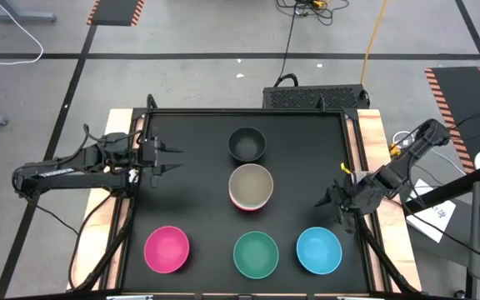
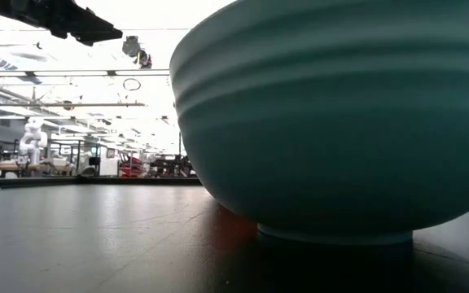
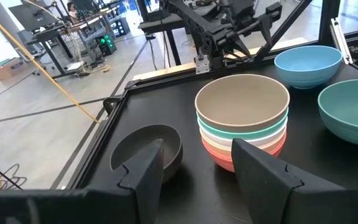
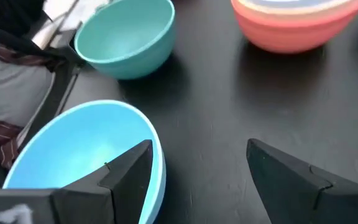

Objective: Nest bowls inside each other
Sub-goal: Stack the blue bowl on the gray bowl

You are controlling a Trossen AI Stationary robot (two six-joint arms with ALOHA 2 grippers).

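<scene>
Black matte table (image 1: 198,192) bearing smooth, round plastic bowls with faintly ribbed outer walls. At centre stands the nested stack (image 1: 250,187), olive-tan bowl uppermost; the left wrist view shows white, teal and peach rims banded beneath it (image 3: 244,118) (lower layers cannot be told). The black bowl (image 1: 247,143) sits alone just beyond the stack, near it but apart. On the stack's near side lie three single bowls in a row: magenta bowl (image 1: 167,249), green bowl (image 1: 256,254) directly before the stack, blue bowl (image 1: 318,250).

Left gripper (image 1: 176,160) hovers well to the left of the stack, fingers parted and empty, pointed toward the gap between black bowl and stack. Right gripper (image 1: 324,201) hangs to the right of the stack, fingers spread and empty; the blue bowl's rim reaches just past one fingertip, into the gap between them.
</scene>
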